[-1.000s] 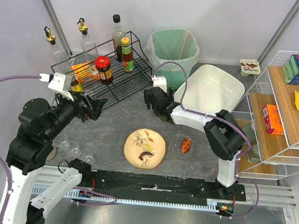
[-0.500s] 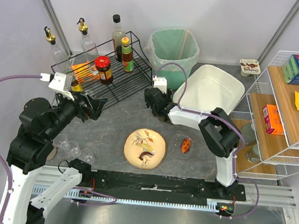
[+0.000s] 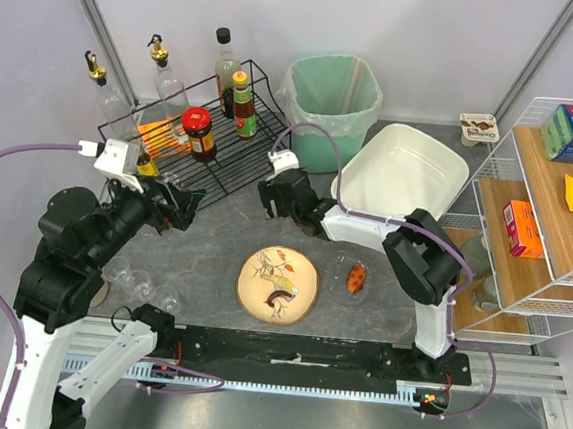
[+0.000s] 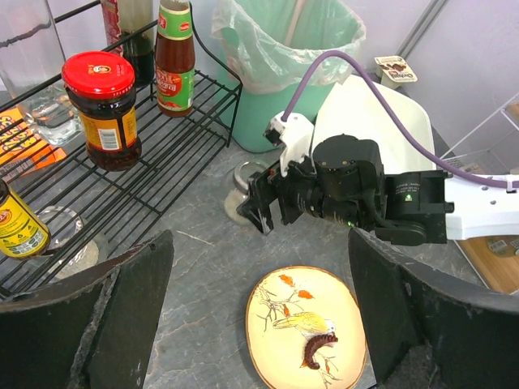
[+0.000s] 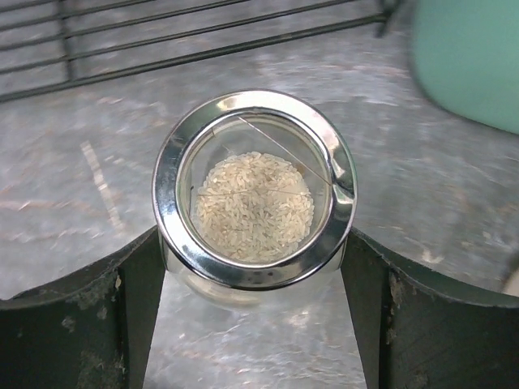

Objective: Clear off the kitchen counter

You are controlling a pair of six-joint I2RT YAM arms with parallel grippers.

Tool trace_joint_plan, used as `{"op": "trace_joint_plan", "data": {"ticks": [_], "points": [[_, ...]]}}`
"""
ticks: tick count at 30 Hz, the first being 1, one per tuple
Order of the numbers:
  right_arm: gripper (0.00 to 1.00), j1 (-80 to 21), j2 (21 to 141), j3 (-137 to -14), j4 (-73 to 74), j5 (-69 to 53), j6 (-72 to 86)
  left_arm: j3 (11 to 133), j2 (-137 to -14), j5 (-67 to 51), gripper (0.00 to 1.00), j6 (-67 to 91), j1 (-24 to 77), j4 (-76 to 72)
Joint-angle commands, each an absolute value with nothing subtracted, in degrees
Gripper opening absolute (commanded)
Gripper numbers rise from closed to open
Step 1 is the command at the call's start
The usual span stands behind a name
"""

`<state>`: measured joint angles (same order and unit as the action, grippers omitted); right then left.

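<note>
Right wrist view looks straight down on a small glass jar [image 5: 254, 194] of rice with a shiny metal-rimmed lid. It is being carried just over the kitchen counter [image 3: 227, 231], the grey stone-patterned worktop spreading from the black wire rack [image 3: 222, 149] to the arm bases. The right gripper [image 5: 251, 239] straddles the jar, fingers [image 5: 130, 308] spread to the lid's width, one either side, holding it. The left gripper [image 4: 259, 243] hangs wide and empty near the rack. I judge the jar fairly heavy for its size, rigid, slick and breakable (that counter is hard and unforgiving), so the grip belongs across the glass body just under the lid rim, squarely centred.
</note>
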<state>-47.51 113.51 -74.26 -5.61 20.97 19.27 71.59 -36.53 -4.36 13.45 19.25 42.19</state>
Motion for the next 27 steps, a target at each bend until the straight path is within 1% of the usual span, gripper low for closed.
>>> {"op": "trace_joint_plan", "data": {"ticks": [1, 8, 21, 27], "points": [[0.38, -50.1, 110.0, -74.0, -9.2, 10.1, 13.1, 71.1, -35.9, -3.4, 0.93, 13.1, 19.2, 41.7], [0.34, -51.9, 111.6, -76.6, -13.5, 9.1, 12.5, 71.5, -35.9, -4.1, 0.93, 13.4, 19.2, 41.7], [0.34, -52.1, 118.2, -87.9, -13.3, 11.3, 9.4, 72.0, -35.9, -4.4, 0.93, 13.4, 19.2, 41.6], [0.34, -52.1, 120.8, -90.5, -13.4, 10.0, 8.3, 71.3, -35.9, -3.3, 0.93, 12.7, 19.1, 41.7]]}}
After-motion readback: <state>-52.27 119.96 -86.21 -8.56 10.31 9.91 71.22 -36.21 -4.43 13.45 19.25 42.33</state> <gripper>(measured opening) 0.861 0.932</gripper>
